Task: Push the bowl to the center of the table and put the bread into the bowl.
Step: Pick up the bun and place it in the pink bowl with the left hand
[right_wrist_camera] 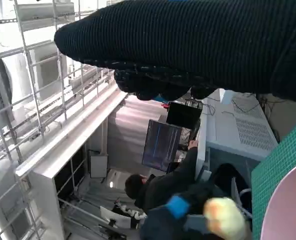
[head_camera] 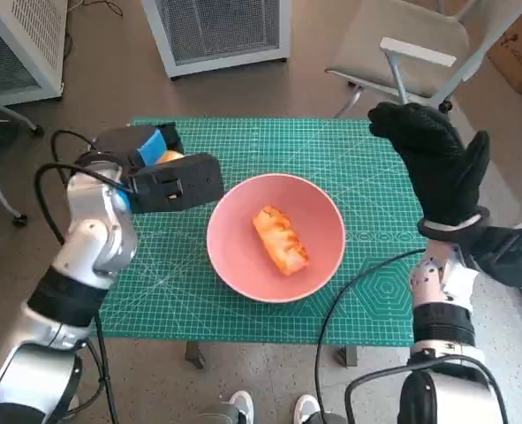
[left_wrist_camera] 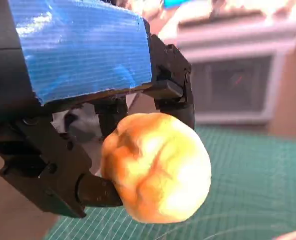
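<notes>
Left hand [left_wrist_camera: 87, 130] grips round bread roll [left_wrist_camera: 155, 167] beside pink bowl [head_camera: 318, 221]; right hand [head_camera: 437, 163] lifted, released; early release likely drops roll onto worktop [head_camera: 366, 150].

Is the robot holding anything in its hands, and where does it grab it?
Yes. The left hand holds a round bread roll, its black fingers gripping the roll's sides. The gloved right hand is raised and holds nothing.

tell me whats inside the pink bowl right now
One elongated orange-brown bread piece lies inside the pink bowl, near its middle. The bowl floor under that piece is covered. A second, round bread roll is outside, held in the left robot hand.
</notes>
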Action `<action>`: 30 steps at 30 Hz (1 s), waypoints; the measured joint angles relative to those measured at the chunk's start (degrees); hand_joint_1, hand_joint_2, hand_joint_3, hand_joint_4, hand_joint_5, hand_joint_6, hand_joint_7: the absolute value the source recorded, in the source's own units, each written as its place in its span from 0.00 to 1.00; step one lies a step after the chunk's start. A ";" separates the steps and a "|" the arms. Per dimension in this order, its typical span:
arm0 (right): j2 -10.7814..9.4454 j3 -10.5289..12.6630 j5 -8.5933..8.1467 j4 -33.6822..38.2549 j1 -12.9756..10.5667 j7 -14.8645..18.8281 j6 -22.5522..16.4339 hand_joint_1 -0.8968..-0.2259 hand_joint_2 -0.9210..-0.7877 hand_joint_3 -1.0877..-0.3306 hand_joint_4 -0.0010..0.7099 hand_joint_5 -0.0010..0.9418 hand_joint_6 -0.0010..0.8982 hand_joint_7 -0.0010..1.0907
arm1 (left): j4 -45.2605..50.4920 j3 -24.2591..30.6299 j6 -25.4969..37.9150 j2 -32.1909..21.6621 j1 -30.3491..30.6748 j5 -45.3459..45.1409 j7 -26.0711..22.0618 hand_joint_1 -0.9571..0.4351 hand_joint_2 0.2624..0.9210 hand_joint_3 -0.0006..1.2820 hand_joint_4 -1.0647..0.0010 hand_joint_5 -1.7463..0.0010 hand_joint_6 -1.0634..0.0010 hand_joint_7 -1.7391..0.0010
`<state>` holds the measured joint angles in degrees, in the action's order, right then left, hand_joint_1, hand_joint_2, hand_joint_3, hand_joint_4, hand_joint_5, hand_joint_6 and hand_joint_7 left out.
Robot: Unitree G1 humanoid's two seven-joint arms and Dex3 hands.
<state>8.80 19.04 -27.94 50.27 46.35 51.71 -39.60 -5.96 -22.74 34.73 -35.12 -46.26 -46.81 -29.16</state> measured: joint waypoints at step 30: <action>0.11 -0.12 0.16 1.60 0.51 1.30 0.65 0.43 0.00 0.68 0.22 0.00 0.24 0.17 | 32.39 3.68 -2.59 4.98 9.06 -7.40 -4.32 0.69 0.90 0.09 0.24 0.42 0.38 0.33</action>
<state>8.90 18.93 -27.78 51.88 46.87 53.01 -38.96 26.43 -19.06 32.14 -30.14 -37.20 -54.21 -33.49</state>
